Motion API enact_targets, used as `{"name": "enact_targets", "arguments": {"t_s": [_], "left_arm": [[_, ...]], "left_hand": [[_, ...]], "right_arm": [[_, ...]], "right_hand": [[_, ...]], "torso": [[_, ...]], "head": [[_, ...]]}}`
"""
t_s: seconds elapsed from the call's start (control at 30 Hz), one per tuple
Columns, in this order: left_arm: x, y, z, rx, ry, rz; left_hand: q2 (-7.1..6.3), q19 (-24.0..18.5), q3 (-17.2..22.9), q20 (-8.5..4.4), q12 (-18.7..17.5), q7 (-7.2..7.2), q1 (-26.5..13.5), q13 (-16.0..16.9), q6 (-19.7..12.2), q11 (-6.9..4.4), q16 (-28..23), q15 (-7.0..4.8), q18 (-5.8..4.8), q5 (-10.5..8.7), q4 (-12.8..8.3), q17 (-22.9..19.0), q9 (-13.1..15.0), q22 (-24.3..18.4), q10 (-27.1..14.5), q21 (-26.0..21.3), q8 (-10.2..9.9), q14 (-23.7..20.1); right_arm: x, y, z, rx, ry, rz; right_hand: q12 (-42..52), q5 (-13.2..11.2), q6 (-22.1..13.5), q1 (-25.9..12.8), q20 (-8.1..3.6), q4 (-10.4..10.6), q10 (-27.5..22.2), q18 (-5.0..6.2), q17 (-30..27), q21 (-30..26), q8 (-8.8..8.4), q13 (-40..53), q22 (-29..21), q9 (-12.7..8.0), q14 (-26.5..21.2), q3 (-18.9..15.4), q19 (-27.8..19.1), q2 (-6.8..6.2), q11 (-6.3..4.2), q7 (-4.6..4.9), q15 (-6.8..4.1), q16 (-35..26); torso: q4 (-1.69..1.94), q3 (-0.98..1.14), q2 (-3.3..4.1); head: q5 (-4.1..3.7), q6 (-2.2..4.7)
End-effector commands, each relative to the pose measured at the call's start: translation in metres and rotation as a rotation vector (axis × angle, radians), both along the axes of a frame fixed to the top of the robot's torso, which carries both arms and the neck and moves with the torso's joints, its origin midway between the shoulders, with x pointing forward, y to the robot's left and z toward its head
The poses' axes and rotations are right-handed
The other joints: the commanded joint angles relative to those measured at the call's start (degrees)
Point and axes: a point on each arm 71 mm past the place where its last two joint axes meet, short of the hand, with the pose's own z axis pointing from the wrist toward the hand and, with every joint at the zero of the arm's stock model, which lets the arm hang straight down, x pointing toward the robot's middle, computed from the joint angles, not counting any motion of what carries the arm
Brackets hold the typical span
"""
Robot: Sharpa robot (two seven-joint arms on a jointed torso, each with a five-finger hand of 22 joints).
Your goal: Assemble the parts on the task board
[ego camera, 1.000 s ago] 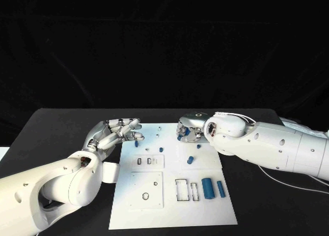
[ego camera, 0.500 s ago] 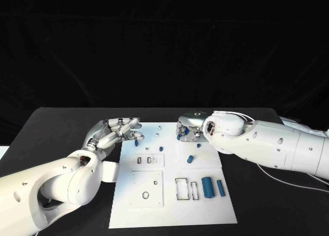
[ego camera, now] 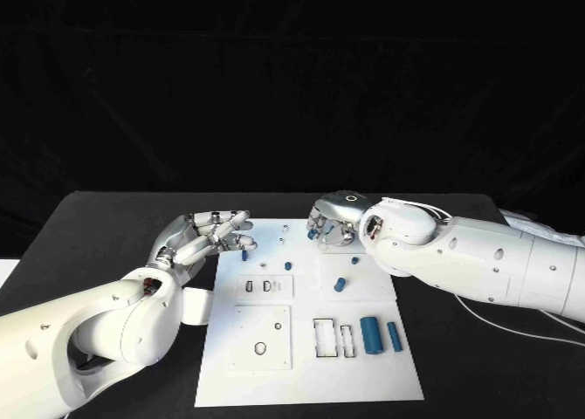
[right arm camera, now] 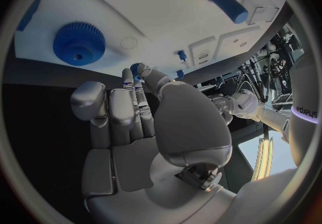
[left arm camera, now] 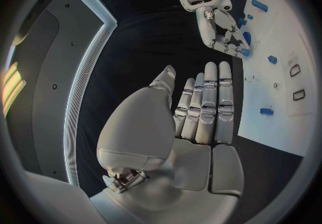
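Where the far edge of the white task board (ego camera: 306, 349) passes under the right hand (ego camera: 330, 225), that hand pinches a small blue part (right arm camera: 137, 67) between the thumb and one fingertip, its other fingers half curled beside it. The part is too small to tell its long axis or which way it points. It is held just above the board's far right area, with a toothed blue gear (right arm camera: 79, 43) lying flat on the board close by.

Nearer the robot, on the board's right side, a large blue cylinder (ego camera: 369, 335) and a slimmer blue cylinder (ego camera: 394, 335) lie side by side. Their long axes are parallel and run from the near edge toward the far edge. A black-outlined rectangular slot (ego camera: 324, 337) lies just to their left. A short blue peg (ego camera: 340, 283) lies toward the board's middle, well apart from the pair, its axis also running roughly near to far with a slight tilt.

The left hand (ego camera: 204, 234) hovers at the board's far left corner and holds nothing. Its fingers (left arm camera: 209, 103) are stretched straight and close together, and the thumb stands apart.

Board and arms sit on a black table (ego camera: 92, 227).
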Motion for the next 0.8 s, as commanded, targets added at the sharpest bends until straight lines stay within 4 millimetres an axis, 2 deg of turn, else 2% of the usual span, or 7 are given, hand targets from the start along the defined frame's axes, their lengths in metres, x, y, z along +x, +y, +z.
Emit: {"name": "enact_targets", "arguments": {"t_s": [0.03, 0.1, 0.23, 0.43, 0.5, 0.8], "left_arm": [[-0.001, -0.003, 0.002, -0.019, 0.001, -0.024], [-0.002, -0.003, 0.002, -0.02, 0.001, -0.027], [-0.002, -0.004, 0.002, -0.022, 0.001, -0.031], [-0.002, -0.004, 0.003, -0.024, 0.0, -0.034], [-0.002, -0.004, 0.004, -0.024, -0.001, -0.035], [-0.003, -0.005, 0.006, -0.027, -0.003, -0.04]], "left_hand": [[0.13, 0.47, -0.36, 0.03, -0.28, 0.18, -0.32, -0.05, -0.24, 0.33, 0.31, 0.33, 0.62, -0.28, -0.07, 0.05, -0.09, -0.05, -0.11, 0.17, -0.21, 0.04], [0.13, 0.47, -0.36, 0.03, -0.28, 0.18, -0.32, -0.05, -0.24, 0.33, 0.31, 0.33, 0.62, -0.28, -0.07, 0.05, -0.09, -0.05, -0.11, 0.17, -0.21, 0.04], [0.13, 0.47, -0.36, 0.03, -0.28, 0.18, -0.32, -0.05, -0.24, 0.33, 0.31, 0.33, 0.62, -0.28, -0.07, 0.05, -0.09, -0.05, -0.11, 0.17, -0.21, 0.04], [0.18, 0.48, -0.35, 0.03, -0.3, 0.17, -0.29, -0.05, -0.24, 0.33, 0.32, 0.33, 0.62, -0.27, -0.1, 0.1, -0.08, -0.05, -0.11, 0.17, -0.22, 0.05], [0.18, 0.48, -0.35, 0.03, -0.31, 0.17, -0.28, -0.05, -0.24, 0.33, 0.32, 0.33, 0.62, -0.27, -0.1, 0.11, -0.08, -0.05, -0.11, 0.17, -0.22, 0.04], [0.18, 0.48, -0.35, 0.03, -0.31, 0.17, -0.28, -0.05, -0.24, 0.33, 0.32, 0.33, 0.62, -0.27, -0.1, 0.11, -0.08, -0.05, -0.11, 0.17, -0.22, 0.04]], "right_arm": [[0.001, 0.005, 0.007, 0.051, -0.073, -0.018], [0.002, 0.009, 0.008, 0.059, -0.082, -0.019], [0.007, 0.016, 0.009, 0.062, -0.089, -0.02], [0.014, 0.025, 0.007, 0.054, -0.084, -0.021], [0.016, 0.028, 0.006, 0.051, -0.082, -0.02], [0.024, 0.039, 0.002, 0.041, -0.079, -0.005]], "right_hand": [[-0.19, 0.1, 0.29, 0.48, 0.12, 0.01, 0.1, -0.75, 0.01, 0.39, -0.12, -0.01, 0.08, 0.23, 1.89, 0.49, 0.08, -0.06, 0.12, 0.27, -0.4, 0.09], [-0.2, 0.15, 0.24, 0.43, 0.15, 0.08, 0.02, -0.75, 0.04, 0.43, -0.18, -0.02, 0.1, 0.23, 1.87, 0.58, 0.04, -0.11, 0.17, 0.33, -0.37, 0.14], [-0.21, 0.2, 0.19, 0.36, 0.18, 0.13, -0.06, -0.76, 0.12, 0.5, -0.23, -0.03, 0.18, 0.23, 1.86, 0.65, 0.01, -0.21, 0.21, 0.37, -0.34, 0.22], [-0.18, 0.16, 0.12, -0.03, 0.28, 0.46, -0.17, -0.77, 0.23, 0.69, -0.32, -0.03, 0.36, 0.24, 1.82, 0.72, -0.08, -0.48, 0.29, 0.46, -0.24, 0.38], [-0.18, 0.16, 0.09, -0.19, 0.32, 0.59, -0.21, -0.77, 0.23, 0.74, -0.35, -0.03, 0.38, 0.24, 1.8, 0.73, -0.12, -0.59, 0.32, 0.47, -0.22, 0.41], [-0.17, 0.78, -0.05, -0.56, 0.42, 0.97, -0.36, -0.76, 0.37, 0.97, -0.42, -0.03, 0.59, 0.24, 1.75, 0.88, -0.25, -0.93, 0.37, 0.49, -0.16, 0.62]], "torso": [[0.06, -0.1, 0.07], [0.06, -0.08, 0.15], [0.3, -0.22, 0.21], [0.2, -0.14, 0.27], [0.29, -0.15, 0.33], [0.31, -0.23, 0.34]], "head": [[0.18, 0.07], [0.3, 0.16], [0.22, 0.15], [0.45, 0.13], [0.43, 0.12], [0.67, -0.01]]}}
